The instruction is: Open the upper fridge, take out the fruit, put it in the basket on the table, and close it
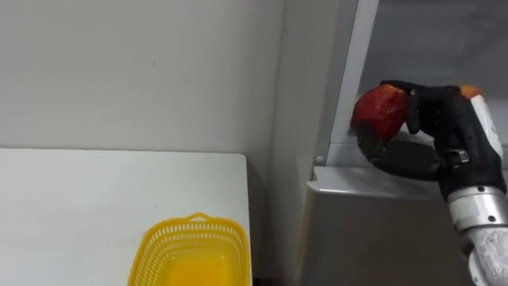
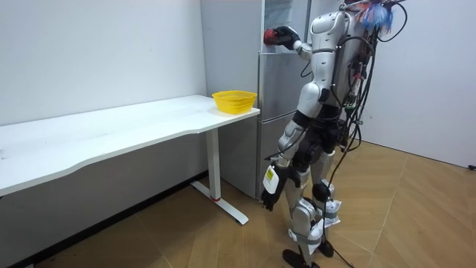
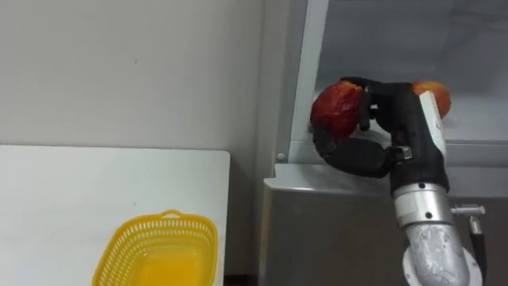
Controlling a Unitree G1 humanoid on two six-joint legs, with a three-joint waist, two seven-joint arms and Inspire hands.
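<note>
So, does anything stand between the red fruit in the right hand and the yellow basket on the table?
The fridge's left side does. The right hand holds the red fruit at the left edge of the open fridge; between it and the yellow basket, lower left, lie the fridge's frame and side wall, a gap and the table's edge.

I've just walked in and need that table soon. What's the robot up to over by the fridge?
The robot stands at the fridge, beside the end of the white table. Its right hand is raised to the upper compartment, fingers curled round a red fruit at the edge of the opening. Its left hand hangs by its side. A yellow basket sits on the table near the fridge and looks empty.
</note>
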